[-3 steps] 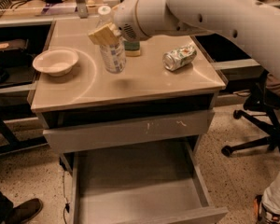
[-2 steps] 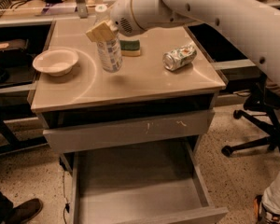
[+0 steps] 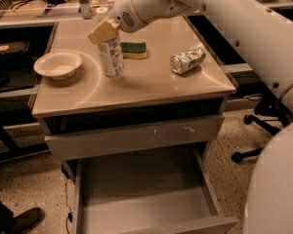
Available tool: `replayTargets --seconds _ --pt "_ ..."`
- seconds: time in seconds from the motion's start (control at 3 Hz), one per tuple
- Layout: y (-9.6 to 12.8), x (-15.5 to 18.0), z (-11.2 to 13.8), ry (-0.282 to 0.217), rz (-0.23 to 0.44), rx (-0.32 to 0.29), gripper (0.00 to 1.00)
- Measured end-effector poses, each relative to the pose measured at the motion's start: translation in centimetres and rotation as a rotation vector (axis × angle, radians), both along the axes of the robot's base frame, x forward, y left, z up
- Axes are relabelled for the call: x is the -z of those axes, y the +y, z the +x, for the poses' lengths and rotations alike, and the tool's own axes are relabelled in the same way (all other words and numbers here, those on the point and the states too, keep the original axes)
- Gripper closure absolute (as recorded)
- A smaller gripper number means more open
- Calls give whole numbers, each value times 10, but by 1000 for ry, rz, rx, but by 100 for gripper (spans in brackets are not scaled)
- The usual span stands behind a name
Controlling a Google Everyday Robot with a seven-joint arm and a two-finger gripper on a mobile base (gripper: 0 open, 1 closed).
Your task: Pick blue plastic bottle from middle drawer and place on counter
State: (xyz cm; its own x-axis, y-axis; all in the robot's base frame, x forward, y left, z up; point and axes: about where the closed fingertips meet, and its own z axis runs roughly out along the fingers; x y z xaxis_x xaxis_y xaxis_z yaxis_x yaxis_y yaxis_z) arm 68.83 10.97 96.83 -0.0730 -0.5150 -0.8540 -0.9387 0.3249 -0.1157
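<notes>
The blue plastic bottle point(image 3: 111, 57) is held upright over the counter point(image 3: 151, 84), between the bowl and the sponge. Its white cap shows above my gripper point(image 3: 103, 31), which comes in from the upper right and is shut on the bottle's upper end with tan fingers point(image 3: 98, 33). The middle drawer point(image 3: 146, 199) is pulled open below the counter, and its grey floor is bare.
A white bowl point(image 3: 57, 65) sits at the counter's left, a green-and-yellow sponge point(image 3: 134, 49) behind the bottle, and a crushed green-and-white can point(image 3: 187, 60) at the right. A shut drawer front with pale scratches point(image 3: 136, 136) is above the open drawer. An office chair base point(image 3: 263, 126) stands at the right.
The gripper and the bottle have shifted a little to the left over the counter, closer to the bowl. The bowl, sponge, can and drawer have not moved.
</notes>
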Motion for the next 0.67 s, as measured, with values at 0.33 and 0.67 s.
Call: replayTargets --seconds 0.33,0.67 --pt "2 12 5 60 -8 -50 100" --pt "0 28 8 104 -5 -72 100"
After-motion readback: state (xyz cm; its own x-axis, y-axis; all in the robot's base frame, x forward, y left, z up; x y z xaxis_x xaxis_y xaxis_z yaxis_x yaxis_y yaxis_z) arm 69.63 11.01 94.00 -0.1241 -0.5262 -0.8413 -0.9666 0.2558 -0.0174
